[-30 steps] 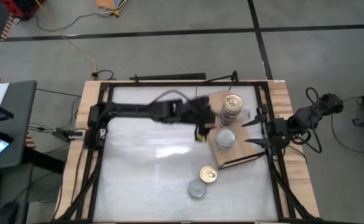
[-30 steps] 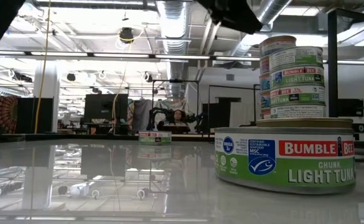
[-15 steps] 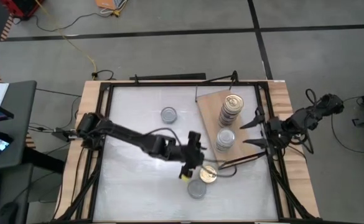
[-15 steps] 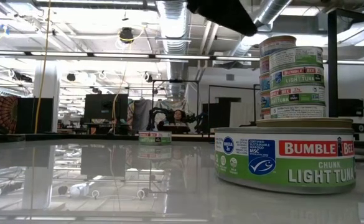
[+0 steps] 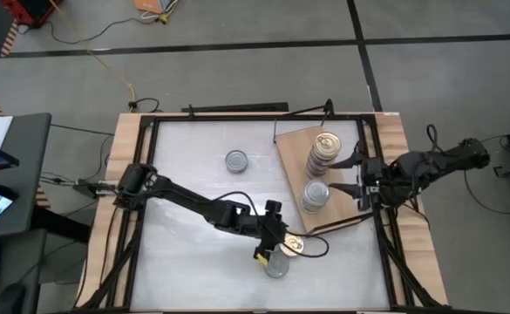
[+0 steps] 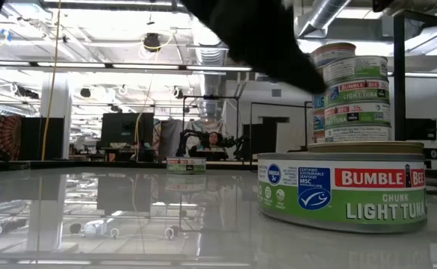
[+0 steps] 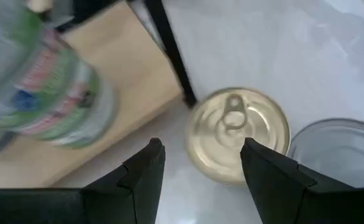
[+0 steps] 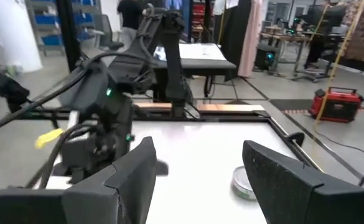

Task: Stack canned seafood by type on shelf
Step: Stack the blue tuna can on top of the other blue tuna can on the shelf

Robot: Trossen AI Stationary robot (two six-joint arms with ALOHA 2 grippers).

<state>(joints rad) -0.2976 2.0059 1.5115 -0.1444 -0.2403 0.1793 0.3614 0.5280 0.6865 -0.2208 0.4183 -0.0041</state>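
I am holding my left tool [image 5: 282,244] over the gold-lidded tin [image 5: 292,245] near the front of the tabletop [image 5: 193,192], its fingers [image 7: 145,177] standing apart on either side of the tin and gripping nothing. A grey-lidded tin [image 5: 275,265] is sitting just beside it, and another grey-lidded tin [image 5: 236,160] is lying well apart toward the back. On the shelf [image 5: 294,148], a tall stack of tins [image 5: 323,153] and a shorter stack [image 5: 316,195] are standing. My right tool [image 5: 357,174] is waiting open beside the shelf.
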